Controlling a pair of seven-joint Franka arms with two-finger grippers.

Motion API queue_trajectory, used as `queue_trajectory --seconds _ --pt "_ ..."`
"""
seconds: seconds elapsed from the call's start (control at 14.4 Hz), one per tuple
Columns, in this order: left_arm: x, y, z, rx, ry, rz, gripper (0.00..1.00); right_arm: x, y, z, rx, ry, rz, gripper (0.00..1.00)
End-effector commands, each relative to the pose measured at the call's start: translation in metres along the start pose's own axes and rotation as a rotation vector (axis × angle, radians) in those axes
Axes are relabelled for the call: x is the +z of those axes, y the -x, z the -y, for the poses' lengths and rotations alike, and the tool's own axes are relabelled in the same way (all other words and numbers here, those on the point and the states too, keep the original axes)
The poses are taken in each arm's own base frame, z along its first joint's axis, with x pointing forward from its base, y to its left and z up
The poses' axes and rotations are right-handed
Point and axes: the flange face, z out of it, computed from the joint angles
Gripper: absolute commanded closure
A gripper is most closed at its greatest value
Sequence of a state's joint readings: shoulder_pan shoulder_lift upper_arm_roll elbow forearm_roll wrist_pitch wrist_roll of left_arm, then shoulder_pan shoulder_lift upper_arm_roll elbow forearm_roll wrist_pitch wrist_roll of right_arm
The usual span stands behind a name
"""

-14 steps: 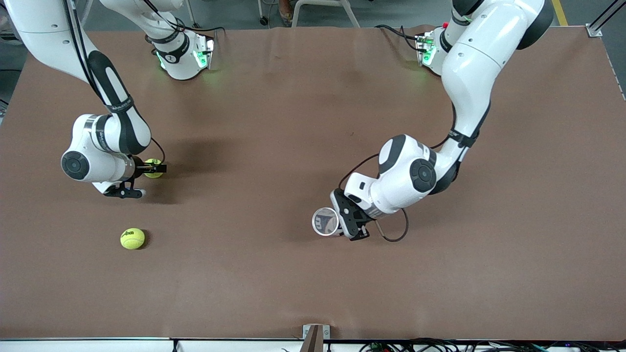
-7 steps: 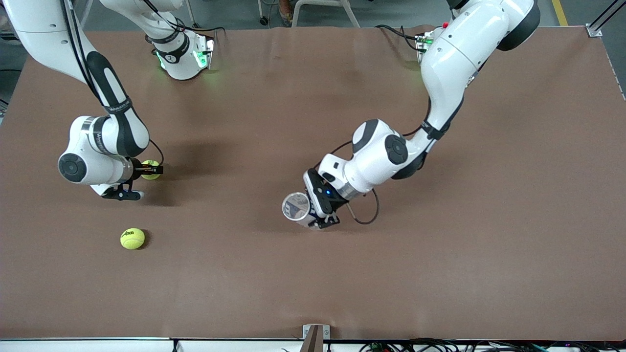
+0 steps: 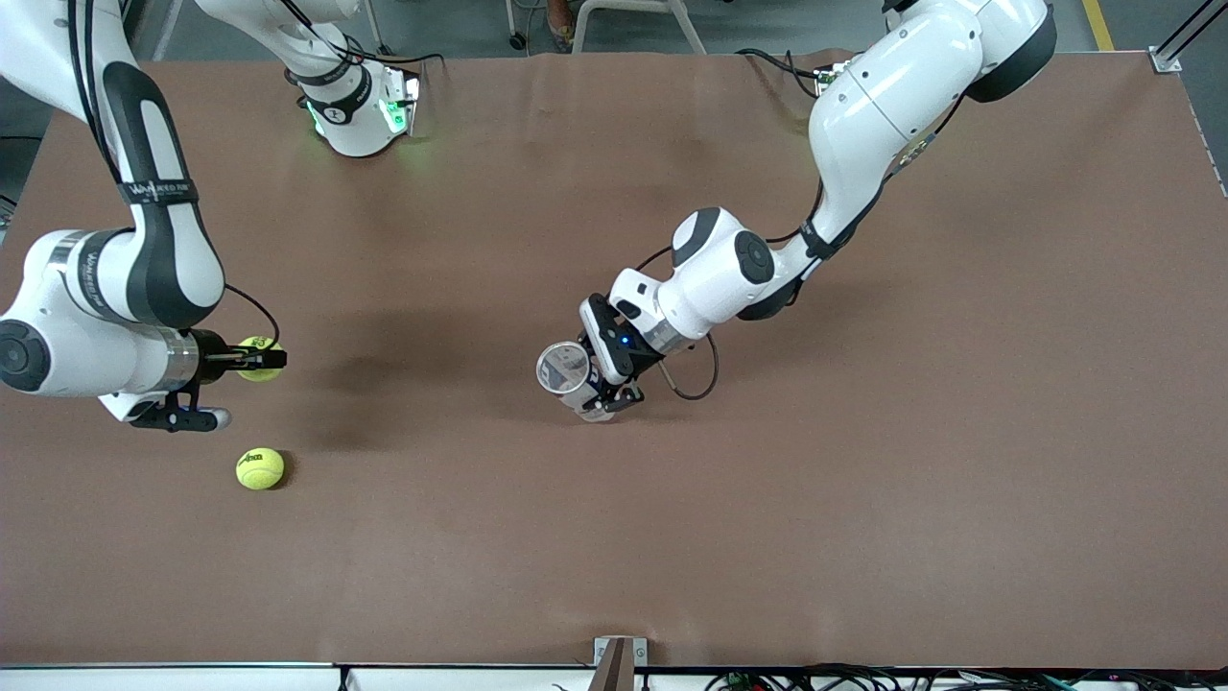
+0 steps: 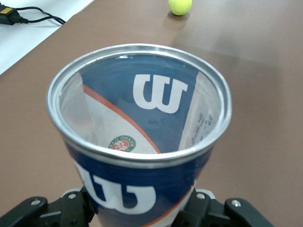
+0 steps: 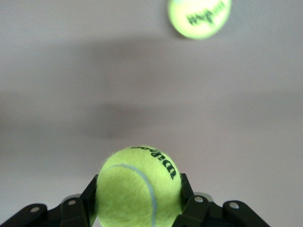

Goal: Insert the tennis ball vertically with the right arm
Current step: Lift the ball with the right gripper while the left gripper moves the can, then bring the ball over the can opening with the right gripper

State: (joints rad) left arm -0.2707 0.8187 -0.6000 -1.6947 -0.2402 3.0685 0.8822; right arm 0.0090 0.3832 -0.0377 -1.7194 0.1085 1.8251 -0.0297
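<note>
From my seat, the brown table filled the front view. The left arm reached in from about one o'clock, elbow high and wrist bent toward the middle of the table. Its left gripper was clamped around a tennis ball can, open mouth up, tipped a little; the left wrist view looked down into the can's empty inside. The right arm came down from eleven o'clock to the nine o'clock edge. I saw the right gripper pinching a tennis ball in the air, fingers pressed on both sides of the ball. A second ball lay on the table at about six o'clock from the held one. Compared with a second earlier, the can had moved toward the right arm, and the held ball had left the table.
</note>
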Motion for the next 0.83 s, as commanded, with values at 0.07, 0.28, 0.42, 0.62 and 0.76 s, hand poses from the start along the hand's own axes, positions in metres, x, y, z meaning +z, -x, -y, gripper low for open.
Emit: queue_trajectory --seconds 0.07,0.28,0.42,0.62,0.76 --pt "-0.004 0.012 -0.017 -0.021 -0.005 -0.027 0.32 -0.035 -0.005 0.068 -0.084 -0.035 -0.066 0.63" --pt "-0.003 0.024 -0.025 -0.037 -0.014 -0.033 0.32 -0.052 0.0 0.124 -0.122 -0.172 -0.089 0.63" --pt "0.002 0.029 -0.033 -0.047 -0.014 -0.044 0.32 -0.048 0.008 0.16 -0.097 -0.202 -0.062 0.65" --pt "0.005 0.033 -0.034 -0.055 -0.013 -0.042 0.3 -0.051 0.026 0.226 -0.048 -0.333 -0.02 0.65" --pt "0.005 0.037 -0.033 -0.059 -0.013 -0.038 0.3 -0.05 0.038 0.265 -0.037 -0.41 0.006 0.65"
